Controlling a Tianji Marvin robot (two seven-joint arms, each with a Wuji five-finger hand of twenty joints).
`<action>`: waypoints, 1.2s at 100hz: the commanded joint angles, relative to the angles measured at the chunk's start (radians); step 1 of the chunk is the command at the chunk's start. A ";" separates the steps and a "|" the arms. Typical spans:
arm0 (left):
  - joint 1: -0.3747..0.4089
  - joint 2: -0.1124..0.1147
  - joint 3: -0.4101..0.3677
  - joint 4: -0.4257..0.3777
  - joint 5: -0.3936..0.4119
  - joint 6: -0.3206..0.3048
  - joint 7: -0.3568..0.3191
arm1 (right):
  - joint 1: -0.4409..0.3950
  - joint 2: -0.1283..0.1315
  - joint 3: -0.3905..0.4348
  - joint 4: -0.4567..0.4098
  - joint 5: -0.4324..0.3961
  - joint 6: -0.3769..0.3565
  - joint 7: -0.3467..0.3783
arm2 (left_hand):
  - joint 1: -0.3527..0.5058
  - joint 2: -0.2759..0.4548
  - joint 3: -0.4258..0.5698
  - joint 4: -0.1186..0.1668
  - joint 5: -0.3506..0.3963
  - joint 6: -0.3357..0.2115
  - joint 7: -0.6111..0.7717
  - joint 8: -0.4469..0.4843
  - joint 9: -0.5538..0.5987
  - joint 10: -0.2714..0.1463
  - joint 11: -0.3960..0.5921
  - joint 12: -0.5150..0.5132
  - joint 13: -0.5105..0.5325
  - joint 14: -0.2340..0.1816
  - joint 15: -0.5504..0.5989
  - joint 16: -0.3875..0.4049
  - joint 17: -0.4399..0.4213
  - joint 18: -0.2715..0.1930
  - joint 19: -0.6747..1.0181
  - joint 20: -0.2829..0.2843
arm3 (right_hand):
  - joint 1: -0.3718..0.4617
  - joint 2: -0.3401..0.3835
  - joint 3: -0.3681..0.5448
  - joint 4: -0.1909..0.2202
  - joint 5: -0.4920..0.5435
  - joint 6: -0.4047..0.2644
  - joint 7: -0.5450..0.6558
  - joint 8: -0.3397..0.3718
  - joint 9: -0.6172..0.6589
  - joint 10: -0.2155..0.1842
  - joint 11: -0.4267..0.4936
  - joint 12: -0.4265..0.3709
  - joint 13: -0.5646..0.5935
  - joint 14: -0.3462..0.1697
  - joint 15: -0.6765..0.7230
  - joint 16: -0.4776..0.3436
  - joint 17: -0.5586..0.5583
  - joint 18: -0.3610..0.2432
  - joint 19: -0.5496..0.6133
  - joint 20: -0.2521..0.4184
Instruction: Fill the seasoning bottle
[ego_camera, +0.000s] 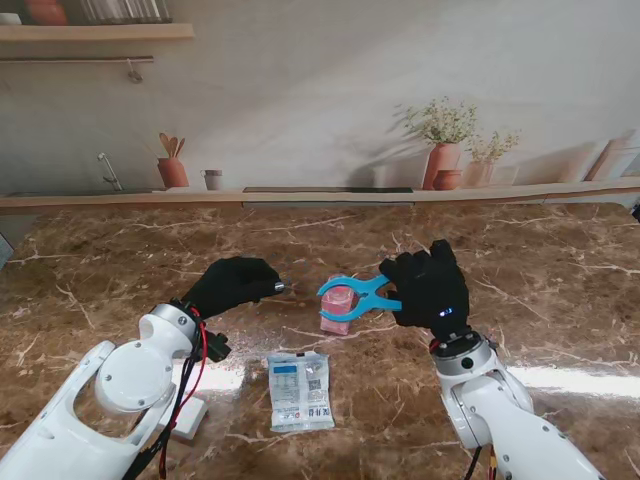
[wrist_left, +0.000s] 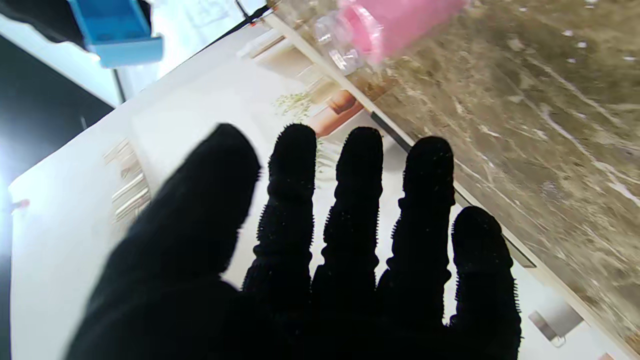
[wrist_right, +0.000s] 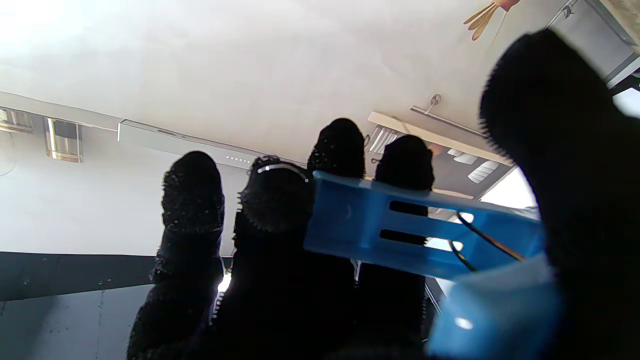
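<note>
Right hand is gripping the blue clip above the pink bottle. Left hand, fingers spread, is hovering left of the bottle; sachet is lying nearer on the marble table.

Table: brown marble top, glossy with white glare patches.
Wall: pale backdrop showing a shelf, terracotta pots and plants.

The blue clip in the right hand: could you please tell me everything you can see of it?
The blue clip looks like glossy plastic, a large clamp with curved jaws and slotted handles. The right hand grips the handles. Its jaws are above the pink bottle on the table, not pinching it. The left hand is apart from it.
</note>
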 joint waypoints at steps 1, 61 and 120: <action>0.000 0.018 0.000 0.025 0.015 0.026 -0.026 | -0.014 0.001 -0.001 0.007 0.004 0.006 0.004 | 0.045 -0.028 0.054 -0.025 0.031 -0.049 0.031 -0.023 0.037 -0.014 0.016 0.009 0.053 0.008 0.041 0.003 0.030 0.007 0.061 -0.012 | 0.107 0.102 0.034 0.028 0.208 -0.182 0.445 0.107 0.200 -0.120 0.483 0.083 0.020 -0.056 0.009 0.045 -0.005 0.018 0.030 0.018; -0.167 0.073 0.183 0.185 0.250 0.073 -0.214 | -0.036 0.000 -0.005 -0.025 0.002 -0.002 0.017 | -0.042 -0.091 0.030 -0.048 -0.053 -0.004 -0.128 -0.052 -0.032 -0.054 0.046 0.042 0.020 -0.026 0.017 0.009 -0.005 0.007 0.023 -0.091 | 0.107 0.121 0.027 0.032 0.198 -0.183 0.447 0.126 0.188 -0.123 0.477 0.092 0.004 -0.059 -0.010 0.046 -0.020 0.012 0.009 0.014; -0.251 0.086 0.295 0.289 0.301 0.025 -0.251 | -0.062 -0.002 0.011 -0.056 0.005 -0.014 0.037 | -0.086 -0.084 -0.029 -0.048 -0.032 -0.044 -0.070 -0.008 -0.022 -0.071 0.054 0.058 -0.002 -0.037 0.000 0.002 -0.066 -0.016 -0.033 -0.094 | 0.106 0.130 0.025 0.033 0.195 -0.183 0.446 0.138 0.181 -0.126 0.472 0.097 -0.004 -0.061 -0.022 0.046 -0.025 0.009 -0.002 0.016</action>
